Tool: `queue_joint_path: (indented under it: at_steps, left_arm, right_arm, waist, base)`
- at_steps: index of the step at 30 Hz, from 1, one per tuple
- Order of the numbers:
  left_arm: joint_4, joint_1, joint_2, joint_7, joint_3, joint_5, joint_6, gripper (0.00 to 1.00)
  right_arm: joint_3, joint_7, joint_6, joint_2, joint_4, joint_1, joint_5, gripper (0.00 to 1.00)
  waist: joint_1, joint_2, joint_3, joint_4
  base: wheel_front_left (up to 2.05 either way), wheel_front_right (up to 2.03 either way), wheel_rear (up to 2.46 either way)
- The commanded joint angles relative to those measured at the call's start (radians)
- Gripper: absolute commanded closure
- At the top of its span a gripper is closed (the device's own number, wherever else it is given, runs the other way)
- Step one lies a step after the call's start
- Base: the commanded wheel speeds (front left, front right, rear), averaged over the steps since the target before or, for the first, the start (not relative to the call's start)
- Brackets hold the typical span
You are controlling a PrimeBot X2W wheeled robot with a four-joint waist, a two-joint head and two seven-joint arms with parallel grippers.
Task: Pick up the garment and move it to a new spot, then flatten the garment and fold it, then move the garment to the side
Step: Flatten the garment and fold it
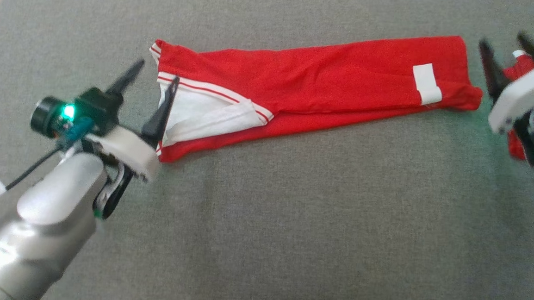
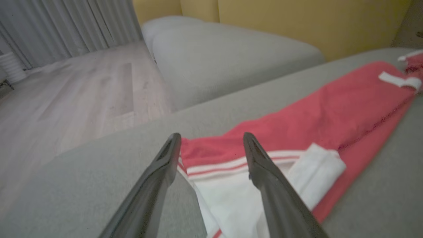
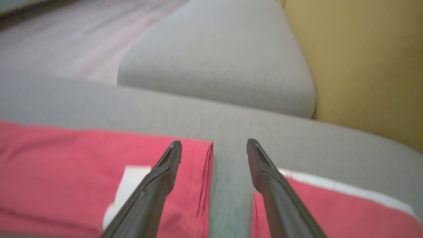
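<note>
The garment (image 1: 322, 79) is red with white trim and lies as a long, narrow folded strip on the grey cushion (image 1: 290, 216). A white patch (image 1: 426, 83) sits near its right end. My left gripper (image 1: 158, 70) is open at the strip's left end, one finger over the white striped hem (image 2: 224, 167). In the left wrist view the left gripper (image 2: 211, 135) straddles that hem corner with nothing pinched. My right gripper (image 1: 503, 40) is open just past the garment's right edge (image 3: 201, 165). In the right wrist view the right gripper (image 3: 214, 142) stands over a grey gap.
A further red piece with a white edge (image 3: 330, 205) lies under my right wrist (image 1: 522, 68); I cannot tell whether it belongs to the garment. A second grey cushion (image 2: 231, 56), a yellow backrest (image 2: 297, 19) and wooden floor (image 2: 66, 92) lie beyond.
</note>
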State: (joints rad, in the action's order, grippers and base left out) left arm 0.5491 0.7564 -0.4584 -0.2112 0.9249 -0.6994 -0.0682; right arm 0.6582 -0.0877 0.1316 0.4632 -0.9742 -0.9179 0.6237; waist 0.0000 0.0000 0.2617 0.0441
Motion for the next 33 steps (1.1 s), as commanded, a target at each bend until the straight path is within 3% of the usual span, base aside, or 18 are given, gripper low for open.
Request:
queue_joint_path:
  at_steps: [1,7,12,18,23,27,33]
  left_arm:
    - [-0.03,0.057,-0.023,-0.025,-0.072,-0.01,-0.023,0.0]
    - [-0.173,-0.028,0.02,-0.05,-0.302,-0.015,-0.12,0.0]
    - [-0.315,-0.213,0.092,-0.05,-0.487,0.045,-0.135,0.0]
    - [-0.369,-0.406,0.181,-0.05,-0.628,0.176,-0.105,0.0]
    - [-0.366,-0.527,0.238,-0.05,-0.688,0.281,-0.076,0.0]
    - [-0.367,-0.569,0.285,-0.05,-0.734,0.329,-0.046,0.0]
    - [-0.353,-0.54,0.323,-0.05,-0.766,0.388,0.017,0.0]
  right_arm:
    - [-0.016,-0.038,-0.001,-0.017,0.033,-0.03,0.015,0.0]
    - [-0.11,-0.158,-0.001,-0.134,0.096,-0.021,0.039,0.0]
    - [-0.233,-0.173,-0.001,-0.227,0.223,0.073,-0.048,0.0]
    - [-0.445,-0.174,-0.001,-0.36,0.463,0.351,-0.236,0.0]
    - [-0.501,-0.174,-0.001,-0.408,0.571,0.547,-0.322,0.0]
    - [-0.485,-0.174,-0.001,-0.412,0.601,0.596,-0.33,0.0]
    - [-0.535,-0.174,-0.001,-0.413,0.569,0.54,-0.36,0.0]
  waist:
    - [0.0,0.0,-0.014,-0.006]
    - [0.0,0.0,-0.061,-0.026]
    - [0.0,0.0,-0.083,-0.031]
    - [0.0,0.0,-0.102,-0.024]
    - [0.0,0.0,-0.108,-0.031]
    - [0.0,0.0,-0.087,-0.036]
    - [0.0,0.0,-0.024,-0.028]
  base:
    - [0.0,0.0,0.0]
    - [0.0,0.0,0.0]
    - [0.0,0.0,0.0]
    - [0.0,0.0,0.0]
    - [0.0,0.0,0.0]
    - [0.0,0.0,0.0]
    - [0.0,0.0,0.0]
